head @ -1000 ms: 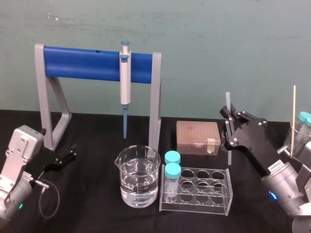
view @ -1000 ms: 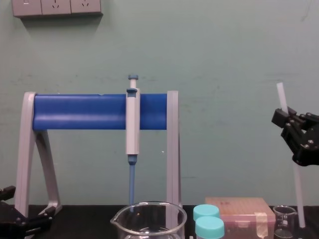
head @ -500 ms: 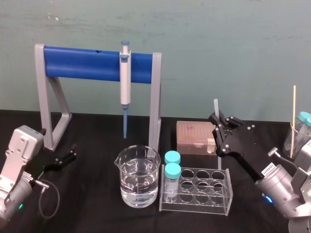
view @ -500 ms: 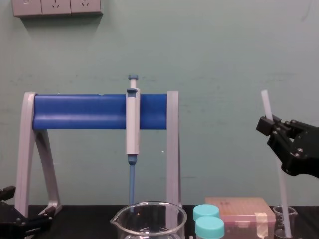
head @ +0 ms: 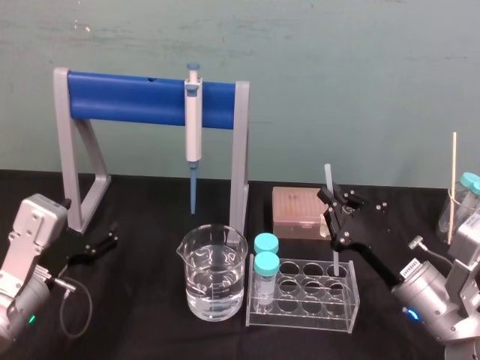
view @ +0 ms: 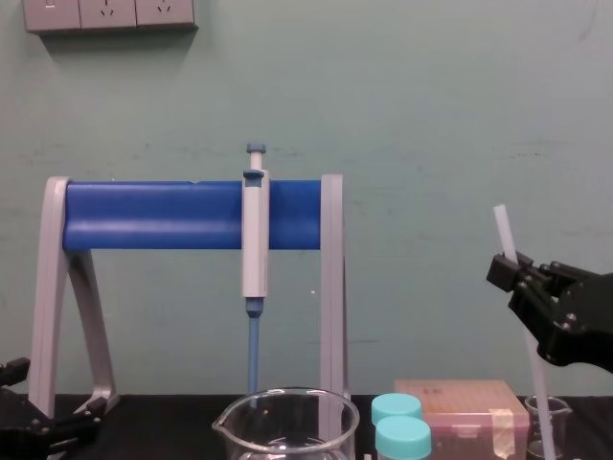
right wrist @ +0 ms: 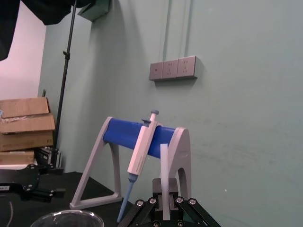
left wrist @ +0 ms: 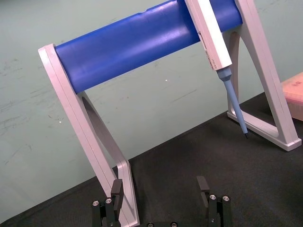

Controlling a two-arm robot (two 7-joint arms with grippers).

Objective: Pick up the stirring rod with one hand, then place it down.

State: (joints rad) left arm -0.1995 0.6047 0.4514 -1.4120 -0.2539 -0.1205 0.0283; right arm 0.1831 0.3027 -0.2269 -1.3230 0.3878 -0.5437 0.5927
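The stirring rod (head: 328, 180) is a thin translucent-white stick, nearly upright and leaning slightly. My right gripper (head: 335, 204) is shut on its upper part, above the back right of the clear tube rack (head: 352, 301). The rod's lower end reaches down to the rack's back row; whether it touches anything I cannot tell. From the chest, the rod (view: 504, 235) rises above the right gripper (view: 517, 278) and runs down beside a small glass beaker (view: 556, 422). The right wrist view has the rod (right wrist: 164, 175) between that gripper's fingers. My left gripper (head: 101, 244) rests open and empty at the far left, its fingers (left wrist: 117, 189) spread.
A grey stand with a blue bar (head: 127, 97) holds a blue-tipped pipette (head: 193, 124) at the back. A large beaker of water (head: 214, 289) sits left of the rack, which holds two teal-capped tubes (head: 265, 266). A tan tip box (head: 300, 210) lies behind; a wooden stick (head: 453, 180) stands far right.
My right gripper has carried the rod leftward and down, from near the right side to above the tube rack. The left arm has not moved.
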